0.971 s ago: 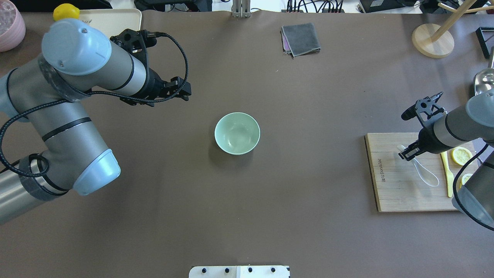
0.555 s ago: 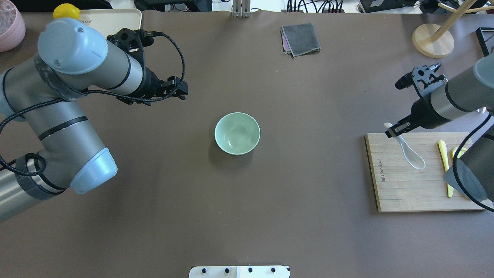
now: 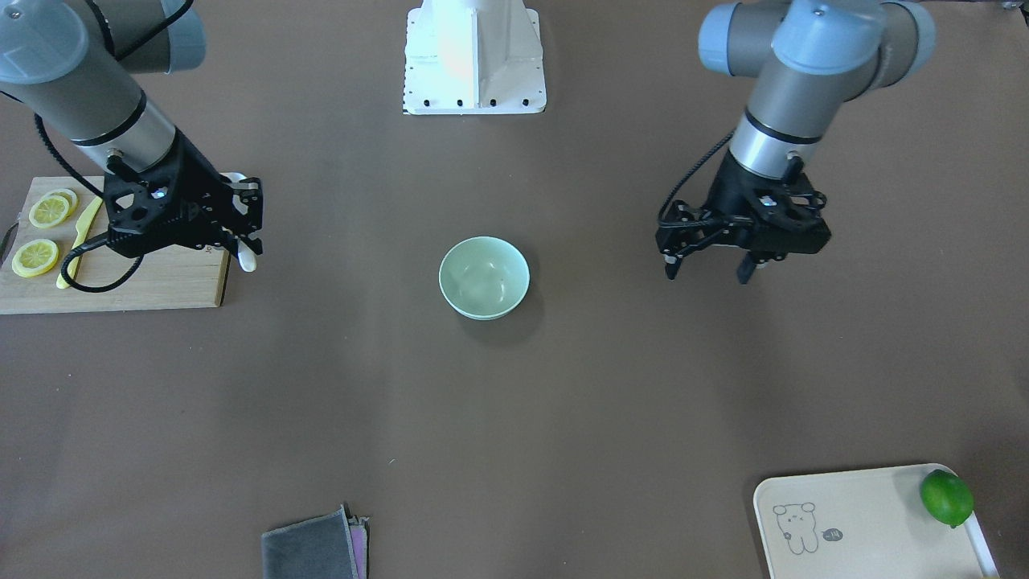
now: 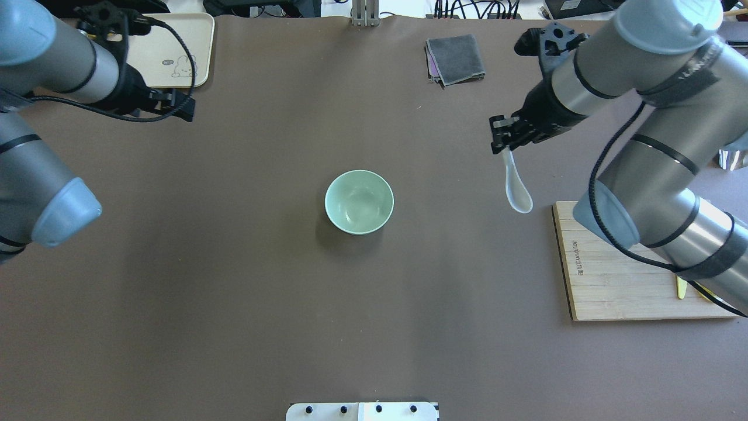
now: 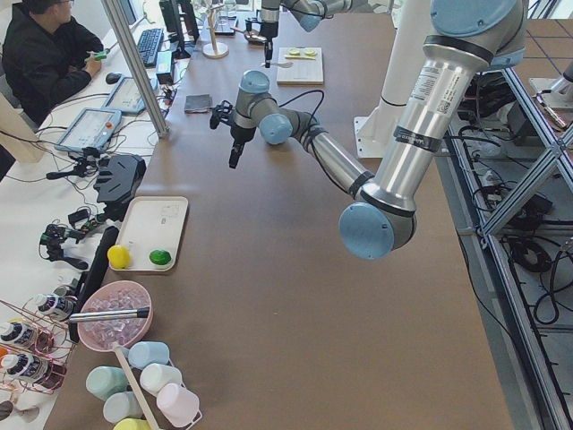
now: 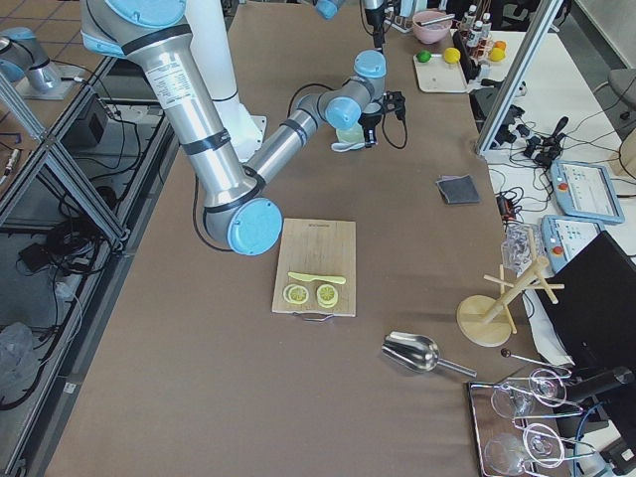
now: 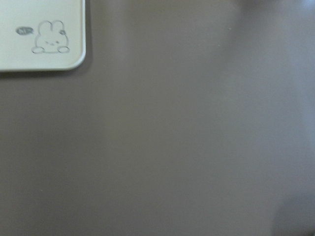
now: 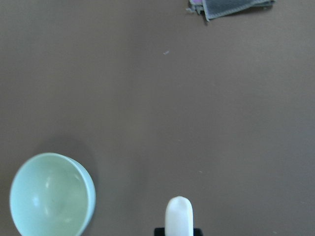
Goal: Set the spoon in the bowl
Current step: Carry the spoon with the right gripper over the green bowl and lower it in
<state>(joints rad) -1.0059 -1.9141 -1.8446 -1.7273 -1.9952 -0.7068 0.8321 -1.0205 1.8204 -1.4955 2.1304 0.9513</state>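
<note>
The right gripper [image 4: 505, 138] sits in the upper right of the overhead view, its jaws pinching the handle end of the white spoon [image 4: 518, 190]. The scoop hangs toward the lower part of the frame, over bare table! The spoon is right of the mint-green bowl [image 4: 359, 202] and apart from it, between the bowl and the wooden cutting board [image 4: 613, 280] at the right edge. The bowl stands upright at mid-table with nothing in it. From the right wrist camera, the spoon's handle pokes up at the bottom centre and the bowl fills the lower left corner. Over in the upper left of the overhead view, the left gripper [image 4: 178, 109] is just beside the corner of the cream tray [image 4: 158, 35]. In the front-facing view its jaws are spread with nothing between them. Lemon slices [image 3: 50, 211] and a yellow knife [image 3: 80, 241] lie on the board, and a grey cloth [image 4: 456, 58] rests at top centre.
</note>
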